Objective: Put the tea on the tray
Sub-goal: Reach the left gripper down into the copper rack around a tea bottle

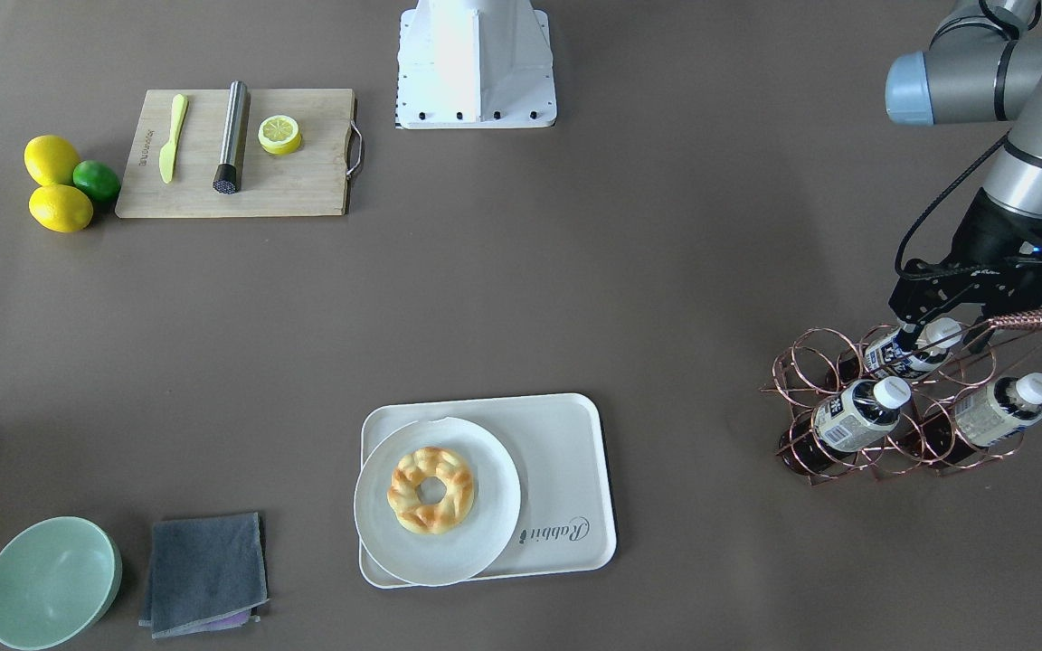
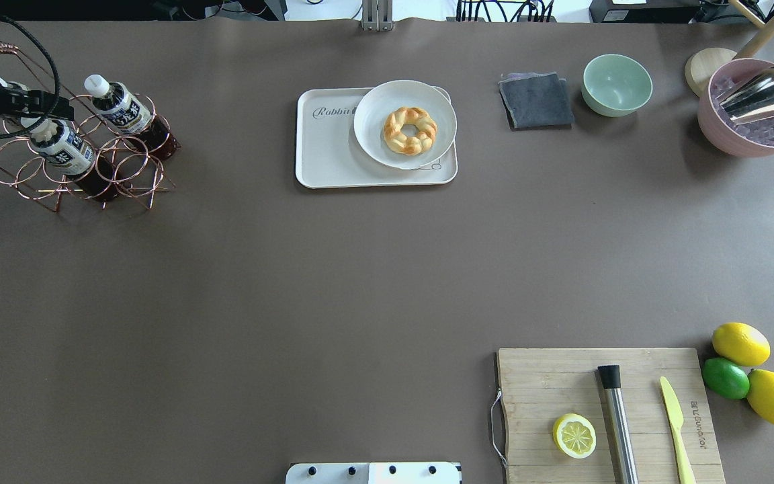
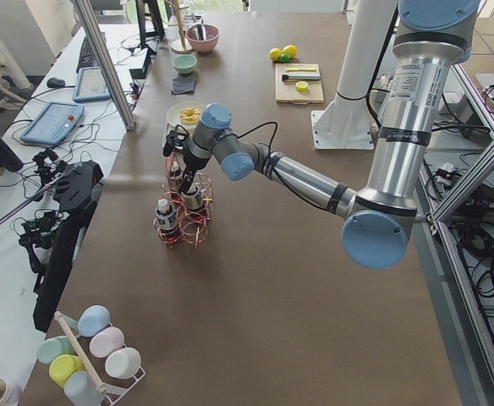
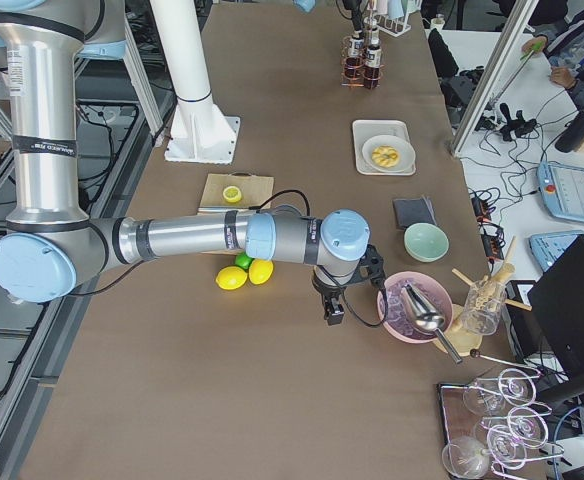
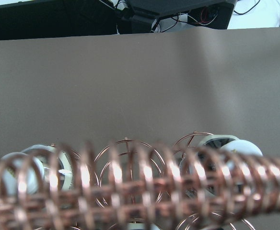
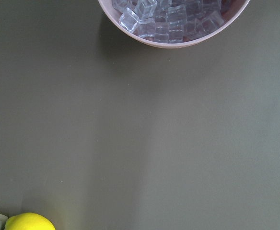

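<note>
Exterior front-facing: left arm [image 1: 1041, 154] outstretched, fingers [image 1: 908, 337] over racked tea [image 1: 885, 359], spread or pinching unclear.

Tray [image 1: 566, 452]: half is covered by the plate [image 1: 494, 470]; the lettered end is left bare.
Tea [image 1: 894, 358]: ringed by the rack [image 1: 810, 476], its handle [image 5: 130, 177] just beside.

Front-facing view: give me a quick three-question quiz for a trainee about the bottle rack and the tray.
1. True or false: a round white plate sits on the cream-white rectangular plastic tray.
2. How many white-capped plastic bottles lie in the copper wire rack?
3. Whose black pincer is at the rack: A) left arm, B) right arm?
Key: 1 true; 2 three; 3 A.
</note>
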